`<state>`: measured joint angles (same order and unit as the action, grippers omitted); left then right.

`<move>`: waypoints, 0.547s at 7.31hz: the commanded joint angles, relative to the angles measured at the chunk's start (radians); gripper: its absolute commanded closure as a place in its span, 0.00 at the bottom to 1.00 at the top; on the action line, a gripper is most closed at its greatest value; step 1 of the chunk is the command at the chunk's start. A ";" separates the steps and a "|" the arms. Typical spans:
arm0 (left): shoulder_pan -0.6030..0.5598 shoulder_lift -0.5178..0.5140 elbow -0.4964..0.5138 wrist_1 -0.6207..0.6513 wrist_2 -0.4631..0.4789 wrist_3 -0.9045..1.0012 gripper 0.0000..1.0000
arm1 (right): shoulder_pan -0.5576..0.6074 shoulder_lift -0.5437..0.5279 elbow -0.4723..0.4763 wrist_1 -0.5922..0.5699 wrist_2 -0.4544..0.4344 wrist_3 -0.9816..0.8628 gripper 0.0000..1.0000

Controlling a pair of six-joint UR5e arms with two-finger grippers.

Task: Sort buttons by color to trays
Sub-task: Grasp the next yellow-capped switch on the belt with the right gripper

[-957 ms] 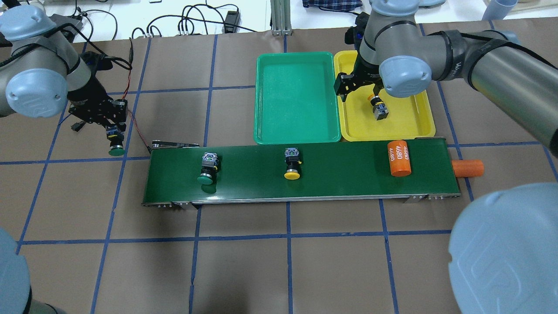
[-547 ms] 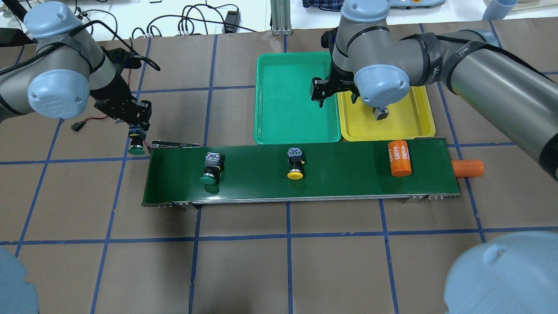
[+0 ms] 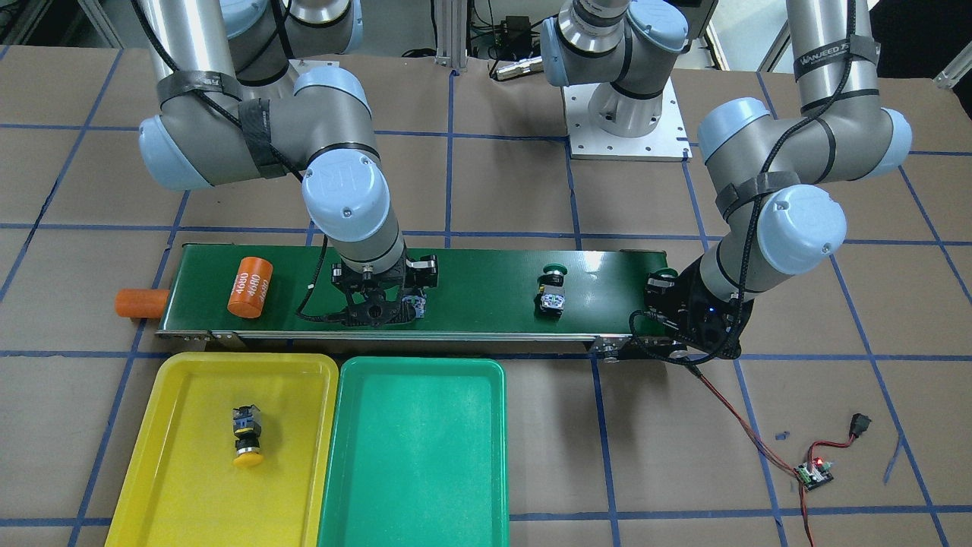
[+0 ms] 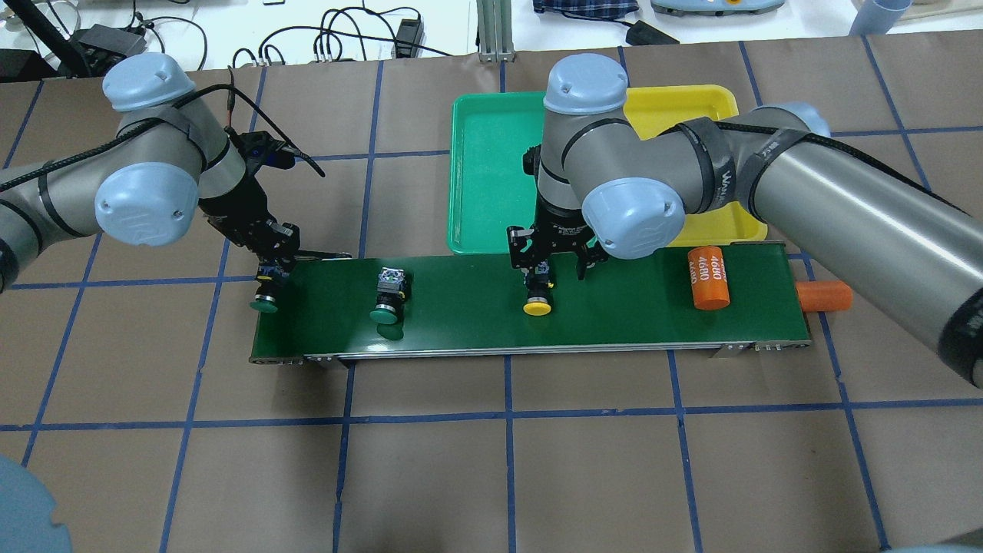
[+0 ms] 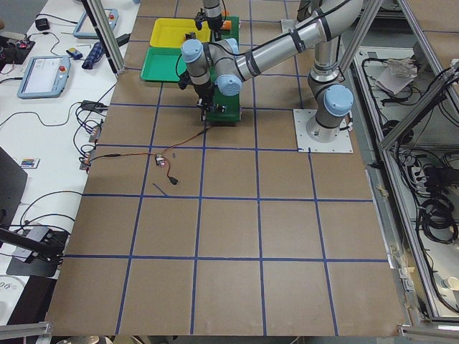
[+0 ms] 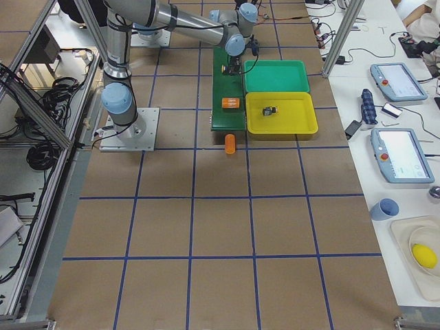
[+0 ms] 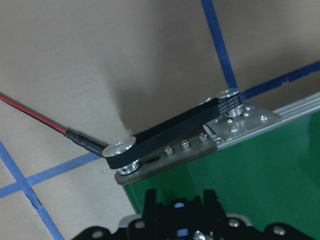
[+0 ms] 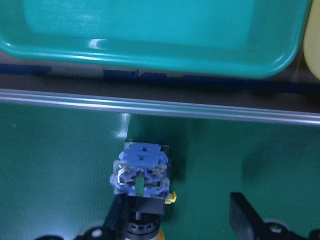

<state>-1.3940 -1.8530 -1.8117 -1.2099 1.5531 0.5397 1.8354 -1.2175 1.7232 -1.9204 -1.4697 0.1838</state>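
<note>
Our right claw (image 4: 549, 265), jaws apart, has left the green tray (image 4: 484, 177) and straddles the yellow button (image 4: 537, 301) on the belt (image 4: 630, 315), orange cylinder (image 4: 708, 276) nearby. Our left claw (image 4: 270, 275), clamping a green button (image 4: 266, 296), has reached the belt's end.

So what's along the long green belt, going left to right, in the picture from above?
The held green button in the left gripper, loose green button, yellow button under the right gripper, labelled orange cylinder, plain orange cylinder off the end of the belt.

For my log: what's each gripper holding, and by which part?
Left gripper grips a green button by its contact-block end. Right gripper, open around the yellow button on the conveyor, holds nothing.
</note>
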 commanded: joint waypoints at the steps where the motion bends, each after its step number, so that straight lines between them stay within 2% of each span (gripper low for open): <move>1: 0.000 -0.005 -0.003 -0.017 -0.025 -0.013 1.00 | 0.001 0.001 0.007 -0.008 0.002 0.000 0.19; 2: 0.000 0.000 -0.017 -0.020 -0.036 -0.023 0.99 | 0.001 0.001 0.001 -0.009 0.002 0.000 0.17; 3: 0.003 0.000 -0.026 -0.019 -0.036 -0.023 0.90 | 0.001 0.003 0.001 -0.011 0.002 0.000 0.17; 4: 0.003 -0.003 -0.024 -0.019 -0.036 -0.021 0.22 | 0.001 0.004 0.006 -0.012 0.002 0.000 0.17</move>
<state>-1.3925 -1.8543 -1.8325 -1.2281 1.5194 0.5189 1.8362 -1.2151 1.7262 -1.9307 -1.4680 0.1841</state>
